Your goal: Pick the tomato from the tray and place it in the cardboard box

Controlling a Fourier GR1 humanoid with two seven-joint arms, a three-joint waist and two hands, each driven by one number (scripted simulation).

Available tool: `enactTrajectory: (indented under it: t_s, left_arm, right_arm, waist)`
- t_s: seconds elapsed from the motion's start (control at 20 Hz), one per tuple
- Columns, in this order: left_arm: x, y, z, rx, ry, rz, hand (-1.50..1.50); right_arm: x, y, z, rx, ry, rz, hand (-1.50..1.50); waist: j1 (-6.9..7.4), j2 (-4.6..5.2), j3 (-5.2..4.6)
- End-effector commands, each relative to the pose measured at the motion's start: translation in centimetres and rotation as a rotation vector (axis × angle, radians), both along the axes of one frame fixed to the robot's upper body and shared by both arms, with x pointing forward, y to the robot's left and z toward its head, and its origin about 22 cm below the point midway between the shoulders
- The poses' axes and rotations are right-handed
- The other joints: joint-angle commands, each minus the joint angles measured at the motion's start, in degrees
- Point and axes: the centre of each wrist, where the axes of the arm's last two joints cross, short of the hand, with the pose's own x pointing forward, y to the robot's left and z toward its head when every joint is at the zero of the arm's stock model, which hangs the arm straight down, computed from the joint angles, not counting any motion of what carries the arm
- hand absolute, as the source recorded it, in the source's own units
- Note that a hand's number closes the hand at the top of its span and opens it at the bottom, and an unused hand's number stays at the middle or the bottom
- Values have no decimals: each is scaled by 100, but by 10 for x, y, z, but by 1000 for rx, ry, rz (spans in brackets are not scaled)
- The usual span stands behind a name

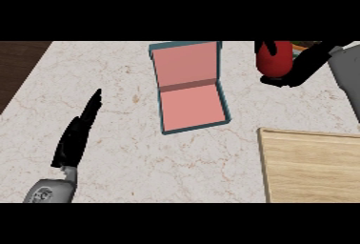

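1. The robot's left hand (74, 136) rests nearest, at the view's left over the pale marbled stone worktop (119, 162). Its fingers are straight and hold nothing.
2. The flat light wooden tray (309, 167) lies at the lower right, and its visible part carries nothing.
3. The open rectangular box with teal walls and a pink floor (188, 86) sits mid-worktop, a ridge splitting it into two compartments.
4. Farthest, at the upper right, the right hand (306, 62) is curled round the red, rounded tomato (274, 59), to the right of the box and apart from it.
5. The step appears to be the carry. The next move calls for travelling left until the tomato is over the box, lowering it and opening the fingers.
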Motion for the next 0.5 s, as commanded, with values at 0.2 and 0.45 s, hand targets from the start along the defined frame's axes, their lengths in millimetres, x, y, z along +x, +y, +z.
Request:
enactTrajectory:
  t_s: [0.2, 0.45]
  left_arm:
    - [-8, 12, -12, 0, 26, 34, 0]
    - [-1, 26, 5, 11, 21, 75, 0]
  right_arm:
    - [28, 87, 11, -84, 60, 204, 150]
    - [29, 141, -10, -141, 65, 248, 150]
  waist:
    - [-272, -69, -14]
    - [-390, -102, -9]
